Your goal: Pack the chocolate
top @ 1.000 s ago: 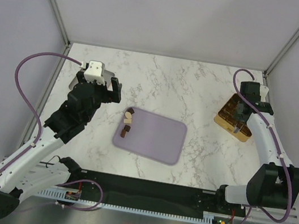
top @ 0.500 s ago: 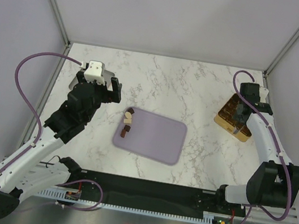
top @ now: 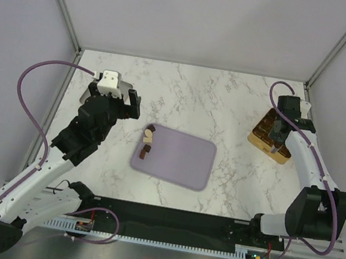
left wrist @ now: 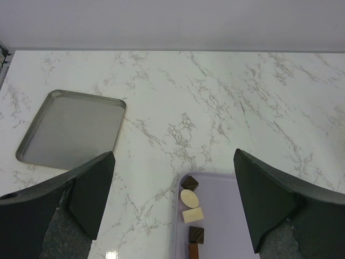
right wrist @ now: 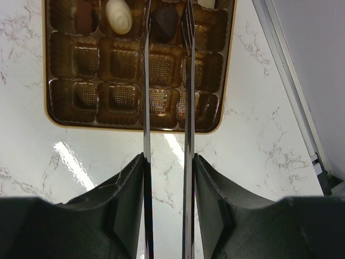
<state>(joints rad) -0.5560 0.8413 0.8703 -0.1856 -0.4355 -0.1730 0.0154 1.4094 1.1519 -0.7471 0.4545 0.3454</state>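
Note:
Several small chocolates [top: 147, 142], dark brown, mid brown and cream-white, lie in a row at the left end of the lilac tray [top: 181, 161]. In the left wrist view they show as a dark piece [left wrist: 190, 183], a white oval [left wrist: 189, 198], a white block [left wrist: 193, 215] and a dark square [left wrist: 196, 234]. My left gripper [top: 112, 96] [left wrist: 173, 154] is open and empty above the table, just left of the tray. My right gripper [top: 278, 130] [right wrist: 168, 159] is partly open, holding the metal tongs [right wrist: 146, 108] over the gold box [right wrist: 135, 128]. The tong tips flank a dark chocolate [right wrist: 164, 21] in a compartment; a white oval [right wrist: 119, 15] lies beside it.
A flat metal tray [left wrist: 70, 129] lies at the far left of the marble table, under my left arm in the top view. The gold box [top: 267, 140] stands near the right wall. Walls close the table at the back and both sides.
The right gripper has shifted very slightly over the gold box. The left arm and the chocolates on the lilac tray have not moved.

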